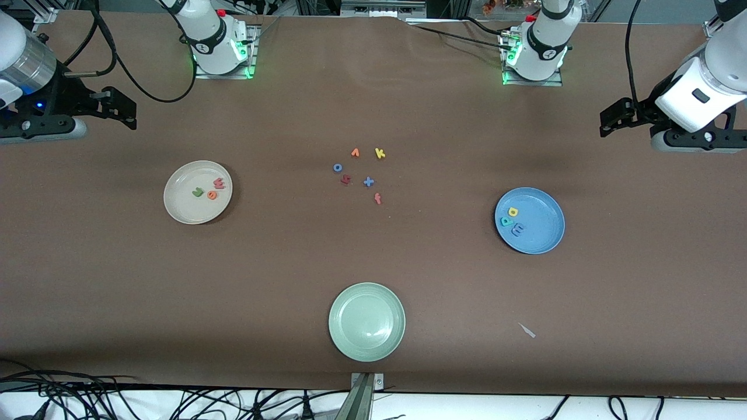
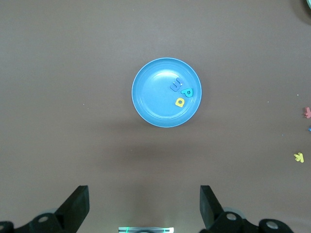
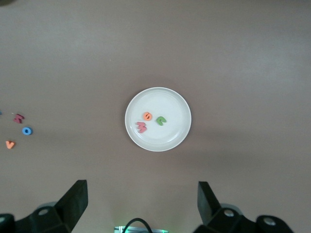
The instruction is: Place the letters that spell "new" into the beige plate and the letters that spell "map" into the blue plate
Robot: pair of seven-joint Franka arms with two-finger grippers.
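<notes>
Three letters sat in the beige plate (image 1: 175, 204) toward the right arm's end of the counter: the green n (image 1: 198, 192), the orange e (image 1: 212, 195) and the salmon-red w (image 1: 219, 184), bunched close on the side toward the counter's middle. Three more lay in the blue plate (image 1: 543, 233) toward the left arm's end: the yellow a (image 1: 513, 212), the teal p (image 1: 506, 221) and the periwinkle m (image 1: 517, 230), packed together, again on the side toward the middle. By the look of it, both words were home and nothing was left to sort.

Those foam letters looked featherlight, soft and thin, lying flat. Any pick would want a pinch across a stroke from straight above, and a nudge could easily scoot one along.

Leftovers clustered mid-counter, well apart from both plates: an orange v (image 1: 355, 153), a yellow k (image 1: 380, 153), a blue o (image 1: 337, 168), a dark red letter (image 1: 345, 180), a blue cross-shaped piece (image 1: 368, 182) and a red f-like piece (image 1: 377, 199). A pale green plate (image 1: 344, 338) lay near the counter's front edge with no letters in it, and a small pale scrap (image 1: 527, 330) lay off toward the left arm's end. Nothing crowded either plate.

Out at the counter's ends, both arms waited. The right gripper (image 3: 141, 204) hung above the beige plate, fingers spread wide and holding nothing; the left gripper (image 2: 143, 206) hung above the blue plate, fingers likewise wide and empty.
</notes>
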